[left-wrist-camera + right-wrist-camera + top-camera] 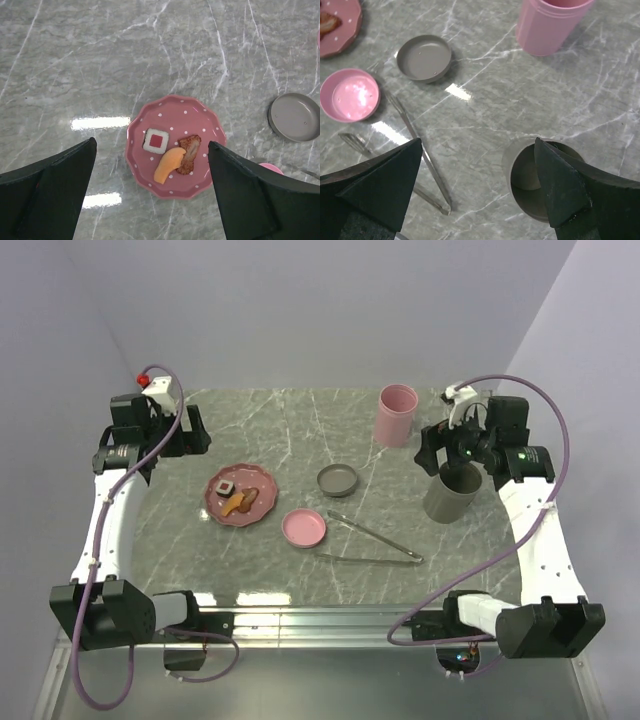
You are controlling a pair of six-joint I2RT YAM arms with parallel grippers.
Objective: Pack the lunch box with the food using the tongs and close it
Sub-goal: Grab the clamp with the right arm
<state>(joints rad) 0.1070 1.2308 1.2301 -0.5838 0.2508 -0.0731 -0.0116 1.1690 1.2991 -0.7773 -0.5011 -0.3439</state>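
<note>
The food lies on a pink dotted plate (262, 480) left of centre: a white roll slice (156, 140), an orange piece (169, 164) and a brown fried piece (189, 152). The silver tongs (370, 540) lie flat on the marble right of centre, also seen in the right wrist view (420, 150). Two round lunch box tubs stand open: a pink one (397, 415) and a grey one (450, 495). Their lids lie loose, grey (338, 480) and pink (303, 528). My left gripper (151, 143) hovers open above the plate. My right gripper (477, 141) hangs open above the grey tub (535, 185).
The marble table (300, 430) ends at a metal rail at the near edge. Plain walls close in the back and sides. In the right wrist view, the pink tub (550, 25), grey lid (424, 58) and pink lid (350, 95) surround the tongs.
</note>
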